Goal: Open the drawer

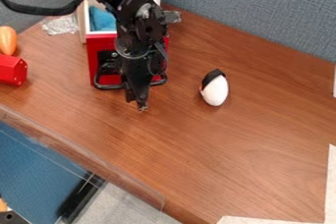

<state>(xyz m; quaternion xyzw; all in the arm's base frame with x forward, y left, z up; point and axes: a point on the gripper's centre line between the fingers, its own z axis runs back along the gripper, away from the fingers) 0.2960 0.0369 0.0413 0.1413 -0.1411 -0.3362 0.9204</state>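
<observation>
The black gripper (pixel 140 99) hangs low over the brown table, just in front of the drawer and its dark handle. The drawer (pixel 99 46) has a red front and stands at the upper left, pulled out so that its light-walled inside shows, with a blue cloth (pixel 102 19) in it. The arm covers the middle and right of the red front. Part of a black handle (pixel 107 86) shows low on the front, left of the gripper; whether the gripper touches it I cannot tell.
A white egg-shaped object (pixel 214 90) with a black top lies right of the gripper. At the left edge are a red object (pixel 12 70) and an orange one (pixel 8 40). Crumpled clear plastic (pixel 60 24) lies left of the drawer. Grey panels (pixel 263 12) border the table behind.
</observation>
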